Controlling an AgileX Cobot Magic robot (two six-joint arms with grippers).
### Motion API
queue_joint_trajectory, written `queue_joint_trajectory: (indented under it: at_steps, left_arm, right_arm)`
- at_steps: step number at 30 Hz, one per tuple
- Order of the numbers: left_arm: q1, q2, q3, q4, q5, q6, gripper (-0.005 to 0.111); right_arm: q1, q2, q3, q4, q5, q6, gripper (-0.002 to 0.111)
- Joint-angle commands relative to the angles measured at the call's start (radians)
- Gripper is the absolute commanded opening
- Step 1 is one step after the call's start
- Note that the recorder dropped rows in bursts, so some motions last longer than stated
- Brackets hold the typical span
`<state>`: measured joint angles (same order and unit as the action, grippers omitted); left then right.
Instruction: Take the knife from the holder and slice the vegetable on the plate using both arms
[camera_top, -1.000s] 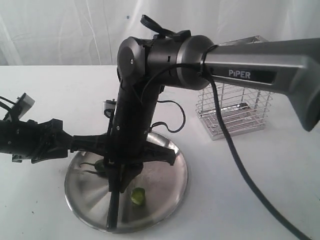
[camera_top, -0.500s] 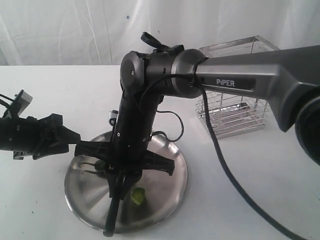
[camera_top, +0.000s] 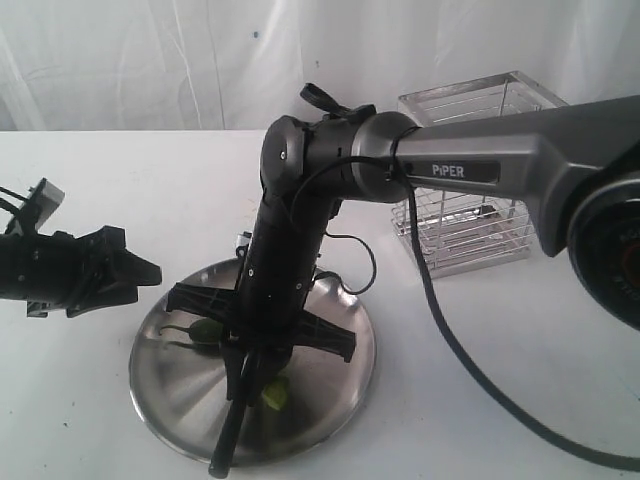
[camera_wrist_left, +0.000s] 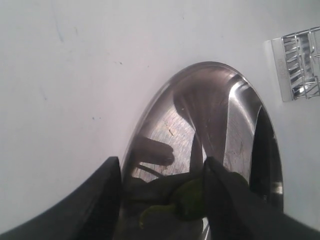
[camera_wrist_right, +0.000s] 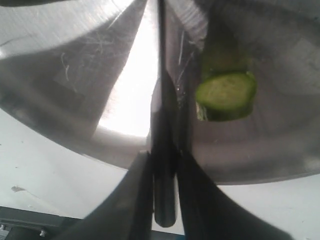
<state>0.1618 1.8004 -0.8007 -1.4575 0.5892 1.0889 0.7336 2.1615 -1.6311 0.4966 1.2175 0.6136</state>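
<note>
Right end effector (camera_wrist_right: 163, 155): pinching knife (camera_wrist_right: 163, 115) handle, blade over plate (camera_wrist_right: 75, 60); chili slice (camera_wrist_right: 226, 95) just beside blade. Left end effector (camera_wrist_left: 160, 162): spread, chili (camera_wrist_left: 187, 197) ahead, apart.

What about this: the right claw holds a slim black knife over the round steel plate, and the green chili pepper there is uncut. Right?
Not quite. The right claw holds the slim black knife over the round steel plate, but the green chili pepper is cut: the right wrist view shows a severed slice.
</note>
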Motion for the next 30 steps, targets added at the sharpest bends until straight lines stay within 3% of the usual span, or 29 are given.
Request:
queue_joint_trajectory:
  at_steps: [1,30]
  left_arm:
    - [-0.007,-0.009,0.003,-0.026,0.016,0.018,0.054]
    - [-0.007,-0.009,0.003,-0.056,0.017,0.059,0.054]
  right_arm:
    - [0.001,-0.007,0.006,0.001,0.004,-0.011,0.000]
    - [0.016,-0.040,0.049,-0.016,-0.053,-0.017,0.000]
